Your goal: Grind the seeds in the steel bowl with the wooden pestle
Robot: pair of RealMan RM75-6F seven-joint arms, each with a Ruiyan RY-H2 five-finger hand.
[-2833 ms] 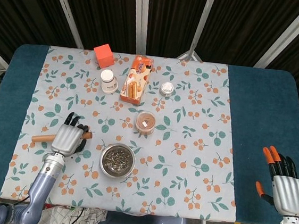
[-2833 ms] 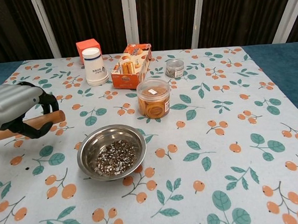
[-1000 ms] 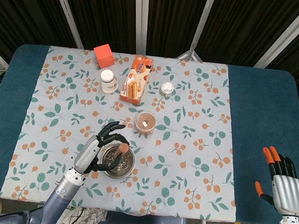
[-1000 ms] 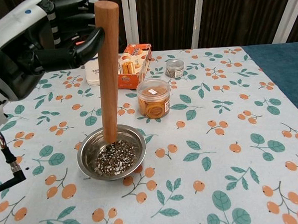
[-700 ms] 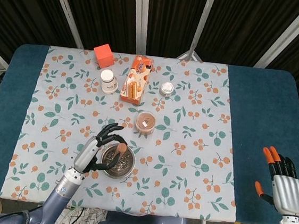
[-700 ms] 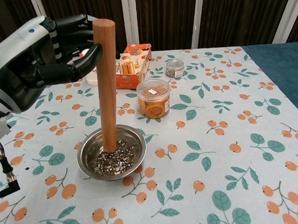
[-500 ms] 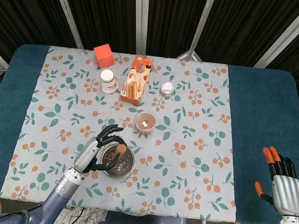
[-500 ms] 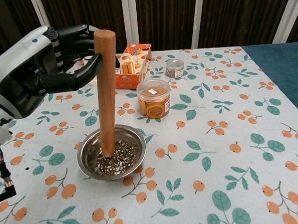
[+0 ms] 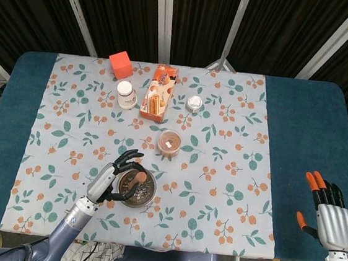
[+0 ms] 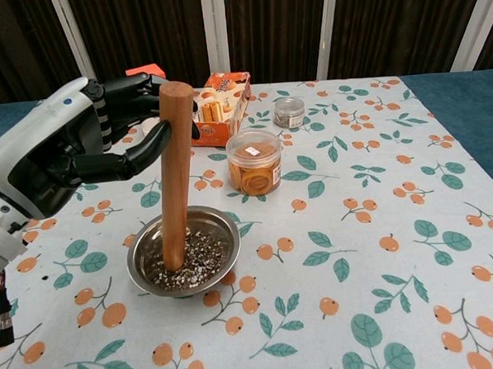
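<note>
Grinding step in hand. Pestle (image 10: 173, 172) held upright, clamped by left hand (image 10: 67, 157), tip among seeds (image 10: 188, 255) in bowl (image 10: 220, 235) on bench. Right hand (image 9: 333, 219) idle, fingers apart. Next: pressing, circling judged needed.

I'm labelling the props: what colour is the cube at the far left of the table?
The cube is orange-red, plain on every visible face; the head view shows it best.

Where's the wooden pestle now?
The wooden pestle stands near-upright in the round steel bowl at front-left, held by the left hand, with its tip in the seeds.
</note>
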